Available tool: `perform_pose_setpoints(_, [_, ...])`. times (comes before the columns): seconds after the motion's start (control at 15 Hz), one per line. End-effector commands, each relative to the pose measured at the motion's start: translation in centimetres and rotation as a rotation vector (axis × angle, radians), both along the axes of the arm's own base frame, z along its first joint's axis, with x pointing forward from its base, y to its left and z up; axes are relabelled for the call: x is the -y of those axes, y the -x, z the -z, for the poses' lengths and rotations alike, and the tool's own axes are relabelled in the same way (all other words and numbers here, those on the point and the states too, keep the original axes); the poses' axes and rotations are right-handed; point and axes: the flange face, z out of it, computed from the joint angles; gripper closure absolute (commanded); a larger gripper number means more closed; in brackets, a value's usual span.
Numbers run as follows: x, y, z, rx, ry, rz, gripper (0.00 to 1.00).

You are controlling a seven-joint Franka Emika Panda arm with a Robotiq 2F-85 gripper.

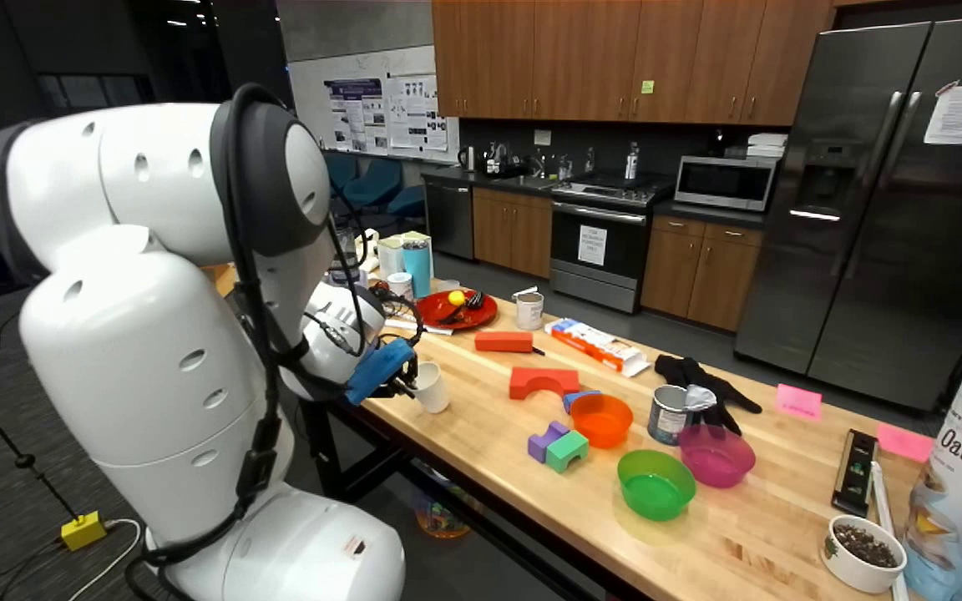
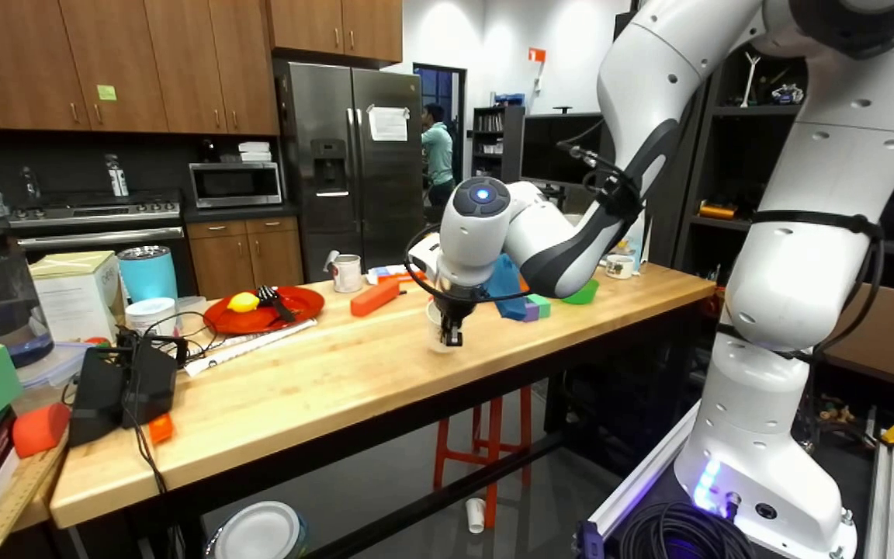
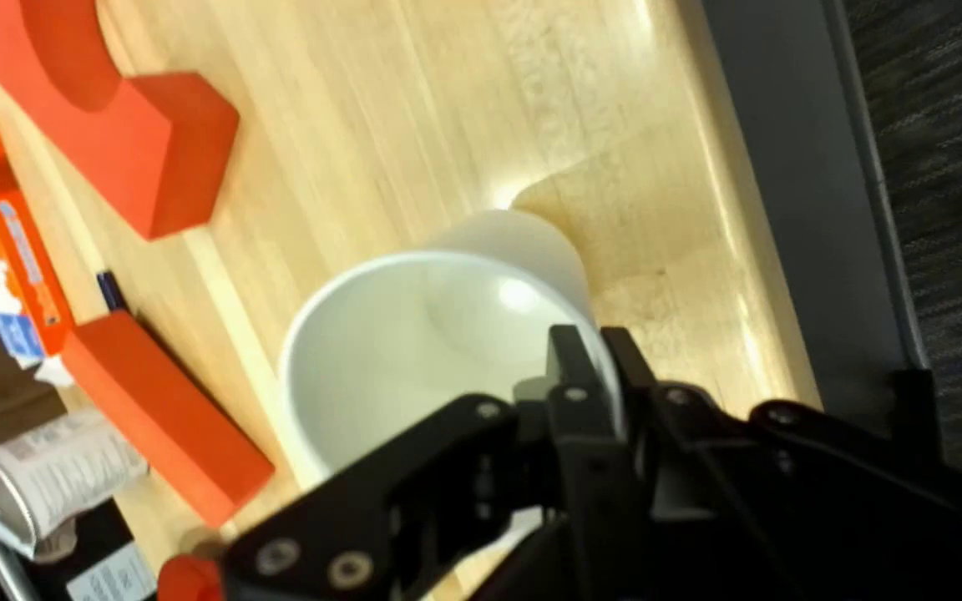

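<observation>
Cup (image 3: 443, 346), held at its rim by the gripper (image 3: 594, 355): the jaws stand closed with only the wall between them, one inside and one outside, probably because a thin rim is easier to pinch than the wide body. Below the gripper is the table (image 1: 477, 405); whether the cup's base touches it cannot be told. Beyond the cup from the gripper lie a red block (image 3: 165, 417) and an arch (image 3: 118, 138); farther off, an orange bowl (image 1: 602, 427).
</observation>
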Motion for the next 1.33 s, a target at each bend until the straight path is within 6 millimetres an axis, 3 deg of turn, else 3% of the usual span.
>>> perform_pose_setpoints(0.0, [-0.1, 0.7, -0.6, 0.07, -0.062, -0.18, 0.59])
perform_pose_setpoints(0.27, [-0.5, 2.0, -1.7, 0.103, -0.135, -0.356, 0.33])
perform_pose_setpoints(0.6, [0.2, 3.8, -1.0, 0.066, -0.175, -0.329, 0.0])
perform_pose_setpoints(1.0, [1.1, 7.3, 1.2, -0.039, -0.141, -0.125, 0.0])
perform_pose_setpoints(1.07, [-0.5, 6.4, 1.3, -0.059, -0.125, -0.096, 0.0])
perform_pose_setpoints(1.27, [-2.1, 7.7, -0.7, -0.111, -0.097, -0.03, 0.0])
